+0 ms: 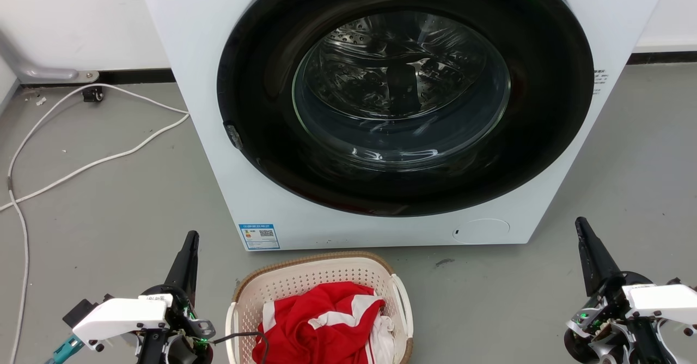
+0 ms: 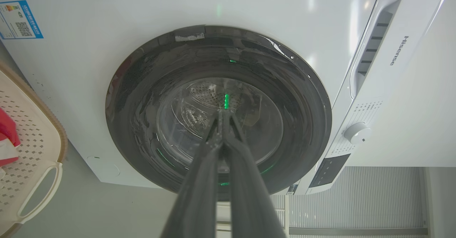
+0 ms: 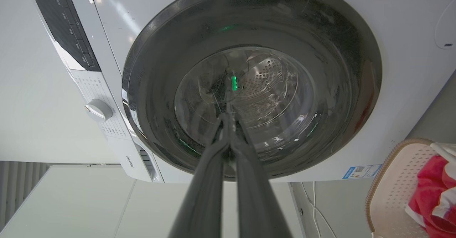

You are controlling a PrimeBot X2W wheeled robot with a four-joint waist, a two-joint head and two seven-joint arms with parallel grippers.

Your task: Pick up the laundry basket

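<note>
Left gripper (image 1: 191,238), right gripper (image 1: 580,223): fingers pressed together, empty, one on either side of the basket, not touching it.
Laundry basket (image 1: 305,274): on the floor between them, mouth up, white handles (image 1: 405,304) facing left and right. Its near end is cropped, so the long axis cannot be told. It holds a red-and-white garment (image 1: 321,320), and a thin black cable (image 1: 239,335) crosses its left rim.
Washer (image 1: 201,108): just behind the basket, door (image 1: 261,135) closed. The wrist views add its dial (image 2: 357,133).
White cord (image 1: 81,167): on the floor, far left.

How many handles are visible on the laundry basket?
2, both on the laundry basket: left handle on its left wall, right handle on its right wall. None looks hidden.
</note>
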